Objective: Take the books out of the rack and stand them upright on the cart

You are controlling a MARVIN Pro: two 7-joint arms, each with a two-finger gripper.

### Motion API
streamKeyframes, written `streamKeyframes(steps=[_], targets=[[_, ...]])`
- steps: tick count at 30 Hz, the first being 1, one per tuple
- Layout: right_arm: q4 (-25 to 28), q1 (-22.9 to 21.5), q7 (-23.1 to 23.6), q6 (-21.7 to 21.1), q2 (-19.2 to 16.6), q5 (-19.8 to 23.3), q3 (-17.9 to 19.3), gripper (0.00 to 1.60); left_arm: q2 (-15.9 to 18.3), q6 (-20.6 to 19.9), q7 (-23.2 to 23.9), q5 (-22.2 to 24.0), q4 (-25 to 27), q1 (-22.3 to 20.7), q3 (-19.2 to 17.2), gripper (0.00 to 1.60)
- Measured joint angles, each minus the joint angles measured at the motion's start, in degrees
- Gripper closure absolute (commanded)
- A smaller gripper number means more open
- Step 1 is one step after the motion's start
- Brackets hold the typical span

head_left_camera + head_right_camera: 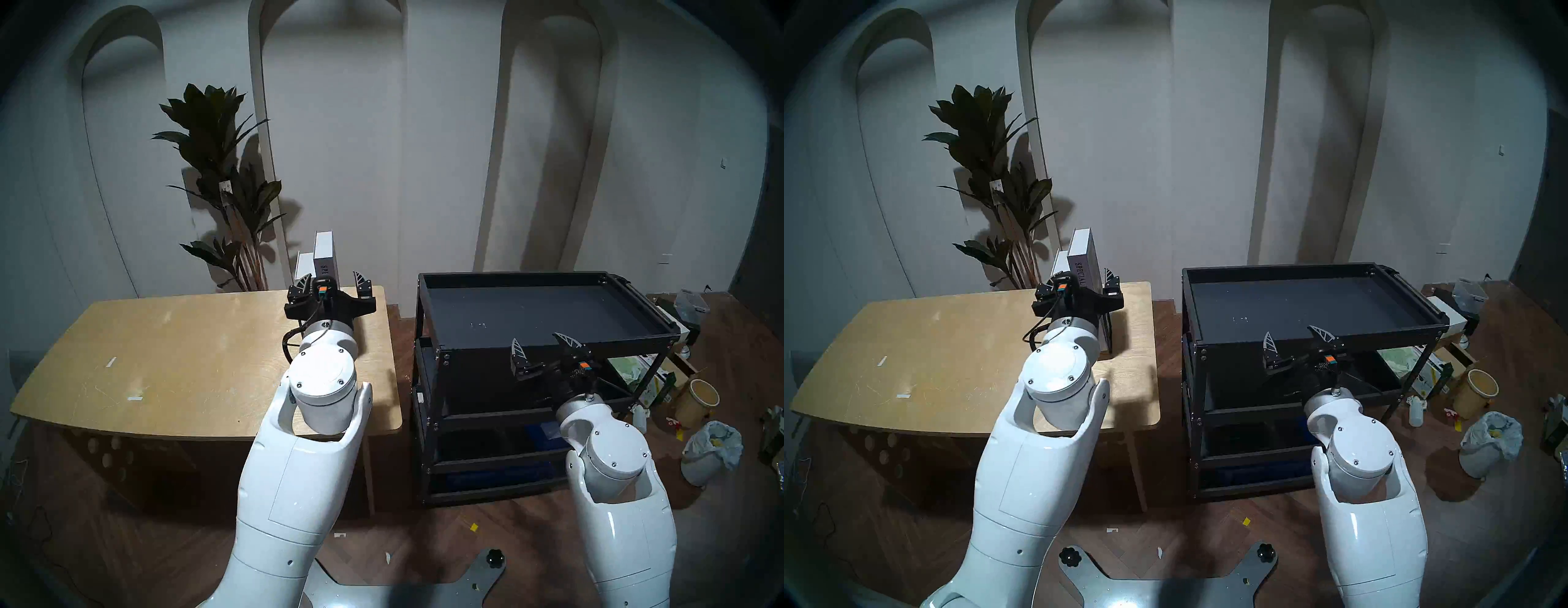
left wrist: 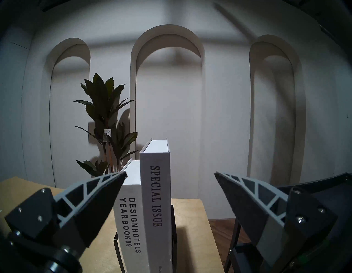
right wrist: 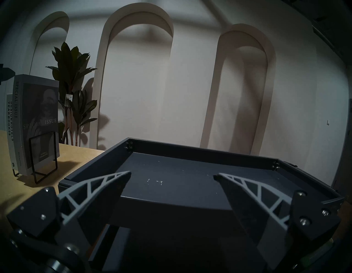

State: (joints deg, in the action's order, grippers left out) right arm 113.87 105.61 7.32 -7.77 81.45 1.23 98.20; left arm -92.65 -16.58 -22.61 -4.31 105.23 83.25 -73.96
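Both pairs of jaws stand spread wide and hold nothing. The left gripper (image 2: 170, 174) points level at the spines of the two books, its fingers apart on either side of them and short of touching; in the left wrist view the left fingertip (image 2: 122, 174) overlaps the shorter book's top corner, though contact cannot be told.

The "SPECIAL ISSUE" book (image 2: 155, 200) stands upright, the taller of the pair, with the "DESIGN HOTELS YEARBOOK 09" book (image 2: 129, 219) pressed against its left side. Both sit in the black wire rack (image 3: 43, 152), whose upright rectangular end reaches only partway up the taller book's cover. The rack rests near the far right corner of the light wooden table (image 1: 169, 361).

Just to the right of the table stands the black cart (image 1: 428, 297), its top tray bare apart from a few pale specks. The right gripper (image 1: 541, 346) hovers at the near edge of that top tray, pointing level across it.

Behind the table a tall leafy plant (image 1: 220, 170) stands against the white wall with arched niches (image 1: 339, 127). On the wooden floor to the cart's right lie boxes, a pale bucket (image 1: 698, 401) and a bagged bin (image 1: 710, 450).
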Motion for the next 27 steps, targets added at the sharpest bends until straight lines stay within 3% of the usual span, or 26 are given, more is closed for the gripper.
streamKeyframes(steps=[14, 27], targets=[[2.3, 2.7, 1.5, -1.3, -0.6, 2.0, 3.4, 0.00, -2.2, 0.1, -7.7, -3.4, -7.6, -6.3, 1.7, 0.00], [4.6, 3.1, 2.2, -1.3, -1.0, 3.6, 6.4, 0.00, -3.6, -1.9, -7.9, -1.7, -9.8, -9.7, -0.7, 0.00]])
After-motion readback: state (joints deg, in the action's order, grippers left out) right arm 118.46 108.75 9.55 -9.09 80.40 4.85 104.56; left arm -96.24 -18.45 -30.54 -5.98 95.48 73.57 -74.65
